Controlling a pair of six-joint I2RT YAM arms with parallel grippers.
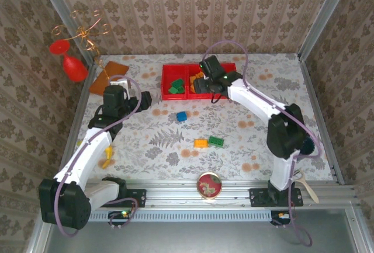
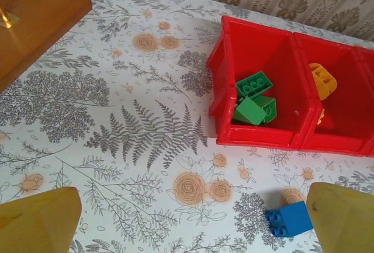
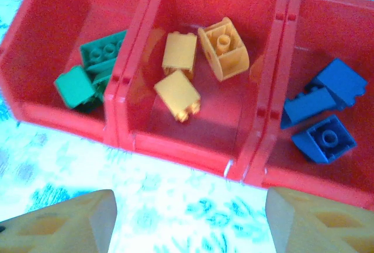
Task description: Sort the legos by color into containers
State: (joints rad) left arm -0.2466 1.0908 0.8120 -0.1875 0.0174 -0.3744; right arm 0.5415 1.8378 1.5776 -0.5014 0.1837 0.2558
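Left jaws: wide, empty; small blue plastic brick (image 2: 288, 219) sat off-centre.
Right jaws: wide over red plastic three-bin tray (image 3: 175, 148).
Need: brick wanted centring before closing.

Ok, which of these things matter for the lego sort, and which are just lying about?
Job: red bins; sorted green bricks, orange bricks, blue bricks; loose blue brick, loose orange brick, loose green brick.
Lying about: brown board, yellow figure, round tin, red ornaments.
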